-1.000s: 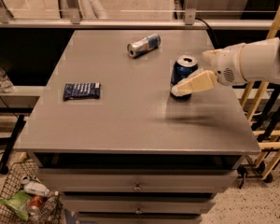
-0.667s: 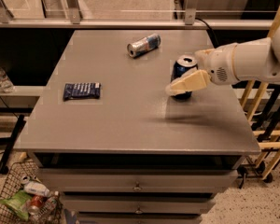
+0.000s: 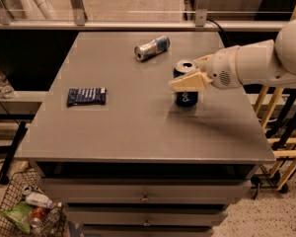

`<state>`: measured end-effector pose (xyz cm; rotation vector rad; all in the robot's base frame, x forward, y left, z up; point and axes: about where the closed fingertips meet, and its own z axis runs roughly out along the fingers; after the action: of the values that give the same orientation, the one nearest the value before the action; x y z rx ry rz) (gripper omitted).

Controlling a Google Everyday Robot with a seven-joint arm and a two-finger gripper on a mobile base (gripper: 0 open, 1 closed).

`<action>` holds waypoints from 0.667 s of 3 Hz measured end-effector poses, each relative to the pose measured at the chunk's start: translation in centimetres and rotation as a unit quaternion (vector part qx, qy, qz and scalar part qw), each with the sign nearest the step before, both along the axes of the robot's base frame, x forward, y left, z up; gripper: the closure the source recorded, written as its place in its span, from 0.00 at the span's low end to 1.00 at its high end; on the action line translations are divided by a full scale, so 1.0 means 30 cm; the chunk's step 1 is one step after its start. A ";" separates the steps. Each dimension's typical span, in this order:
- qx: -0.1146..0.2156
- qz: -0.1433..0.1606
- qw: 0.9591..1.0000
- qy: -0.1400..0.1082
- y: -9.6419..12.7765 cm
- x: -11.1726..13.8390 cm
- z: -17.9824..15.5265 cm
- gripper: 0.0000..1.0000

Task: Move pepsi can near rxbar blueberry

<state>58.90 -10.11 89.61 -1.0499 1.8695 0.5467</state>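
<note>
The pepsi can (image 3: 186, 98), dark blue with a silver top, stands upright on the right part of the grey table (image 3: 138, 127). My gripper (image 3: 186, 76) comes in from the right on a white arm and is closing on the pepsi can, one cream finger (image 3: 187, 82) across its front and the other behind it. The can's base rests on the table. The rxbar blueberry (image 3: 87, 96), a flat dark blue wrapper, lies on the left part of the table, well to the left of the can.
A slimmer silver-and-blue can (image 3: 152, 48) lies on its side at the back middle of the table. A wire basket with trash (image 3: 24, 211) stands on the floor at the lower left. A wooden rack (image 3: 286, 122) stands to the right of the table.
My gripper and the pepsi can have moved together a little to the left, toward the middle of the table. The rxbar and the lying can have not moved.
</note>
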 end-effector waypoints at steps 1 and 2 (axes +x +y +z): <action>0.015 0.016 0.999 -0.023 0.004 0.011 0.083 0.71; 0.020 0.040 0.997 -0.057 -0.007 0.018 0.204 0.93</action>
<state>59.42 -10.31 95.73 -1.1101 1.7170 0.5577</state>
